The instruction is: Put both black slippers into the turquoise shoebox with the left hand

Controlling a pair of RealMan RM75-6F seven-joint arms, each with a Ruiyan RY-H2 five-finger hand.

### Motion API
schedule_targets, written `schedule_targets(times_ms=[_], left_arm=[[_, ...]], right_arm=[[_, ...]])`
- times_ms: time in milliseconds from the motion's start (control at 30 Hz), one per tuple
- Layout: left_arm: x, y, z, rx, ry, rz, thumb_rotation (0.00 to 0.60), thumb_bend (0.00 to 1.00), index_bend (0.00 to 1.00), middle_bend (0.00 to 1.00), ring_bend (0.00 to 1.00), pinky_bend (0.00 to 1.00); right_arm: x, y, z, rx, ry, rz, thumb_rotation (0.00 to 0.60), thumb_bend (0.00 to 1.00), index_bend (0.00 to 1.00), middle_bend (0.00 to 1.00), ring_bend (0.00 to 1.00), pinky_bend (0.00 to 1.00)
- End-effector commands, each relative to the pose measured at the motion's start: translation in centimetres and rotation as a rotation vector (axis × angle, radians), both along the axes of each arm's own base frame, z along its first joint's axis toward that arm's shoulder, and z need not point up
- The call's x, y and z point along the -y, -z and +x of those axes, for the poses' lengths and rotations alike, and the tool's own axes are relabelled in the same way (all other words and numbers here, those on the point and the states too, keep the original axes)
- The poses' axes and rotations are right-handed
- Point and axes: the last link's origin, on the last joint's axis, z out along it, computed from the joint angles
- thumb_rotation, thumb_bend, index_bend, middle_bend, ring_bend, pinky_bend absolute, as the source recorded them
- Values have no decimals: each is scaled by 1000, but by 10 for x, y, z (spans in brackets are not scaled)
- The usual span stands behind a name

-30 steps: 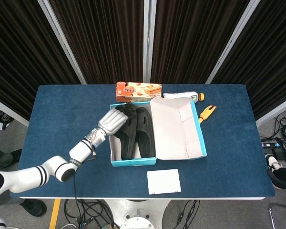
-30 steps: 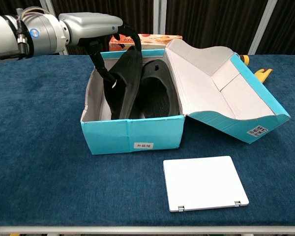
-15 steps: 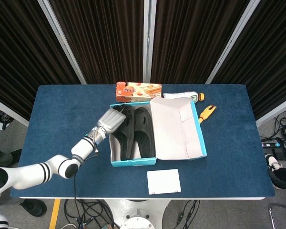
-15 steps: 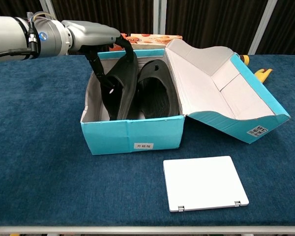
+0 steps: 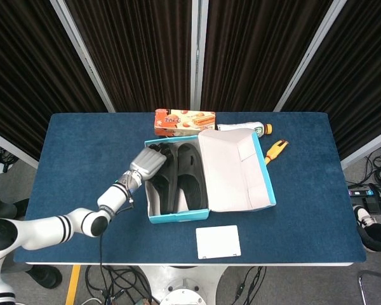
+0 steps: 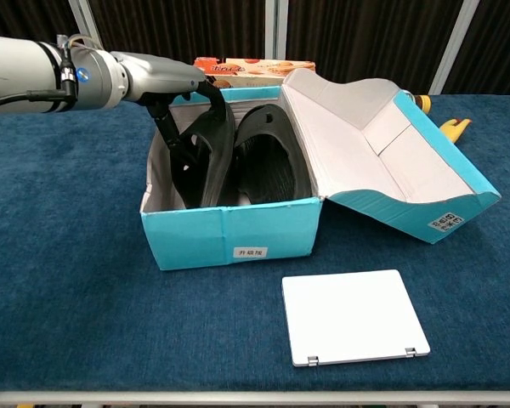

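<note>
At the left, the left hand (image 6: 166, 81) reaches over the far-left corner of the turquoise shoebox (image 6: 229, 234), its fingers curled down around the edge of the left slipper (image 6: 208, 161), which it holds tilted on its side against the box's left wall; the overhead view shows the same hand (image 5: 149, 160) at the box's left rim (image 5: 178, 216). Just to the right, the second slipper (image 6: 268, 157) lies flatter inside the box, touching the first. So both slippers, two counted, are inside the one shoebox, and the step in hand looks like the last one: setting down the second slipper. The next move probably calls for opening the fingers, letting the slipper settle flat beside its mate, and lifting the hand straight up without dragging the slipper or the box wall along. The box's lid (image 6: 382, 161) stands open to the right. Beyond the box lie one orange snack carton (image 5: 185, 121), one bottle (image 5: 241, 128) and one yellow tool (image 5: 275, 150); near the front edge sits one white flat case (image 6: 353, 316). The right hand is partly in view at the right edge of the overhead view.
</note>
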Motion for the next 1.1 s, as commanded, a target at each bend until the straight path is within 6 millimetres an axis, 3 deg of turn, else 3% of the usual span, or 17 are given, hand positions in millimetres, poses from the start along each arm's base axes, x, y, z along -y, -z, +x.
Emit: schedule_targets(times_ms=[33, 133, 267, 400, 567, 700, 900, 1100], left_arm=[[1, -14, 2, 110, -57, -2, 483, 0, 249, 155, 0, 153], [4, -39, -1, 233, -73, 48, 483, 0, 248, 155, 0, 154], [10, -77, -22, 354, -86, 159, 488, 0, 247, 155, 0, 156], [25, -116, -74, 386, -127, 336, 591, 0, 248, 155, 0, 156], [57, -147, -144, 303, -211, 527, 600, 0, 249, 155, 0, 156], [102, -162, -187, 177, -244, 645, 600, 0, 249, 155, 0, 153], [170, -172, -207, 135, -278, 718, 600, 0, 249, 155, 0, 150], [216, -176, -201, 150, -265, 732, 600, 0, 249, 155, 0, 149]], right_arm=[[0, 0, 0, 1, 1, -2, 600, 139, 0, 0, 0, 0], [-1, -1, -2, 4, 5, -2, 600, 140, 0, 0, 0, 0], [-1, -1, -6, 18, 15, 0, 600, 141, 0, 0, 0, 0], [4, 4, -16, 49, 40, 19, 600, 139, 0, 6, 0, 0], [12, 13, -28, 85, 58, 49, 600, 141, 0, 8, 0, 0], [16, 21, -29, 92, 39, 59, 600, 136, 0, 8, 0, 0], [11, 30, -29, 105, 26, 70, 600, 133, 0, 7, 0, 0], [4, 35, -27, 111, 6, 70, 600, 132, 0, 5, 0, 0]])
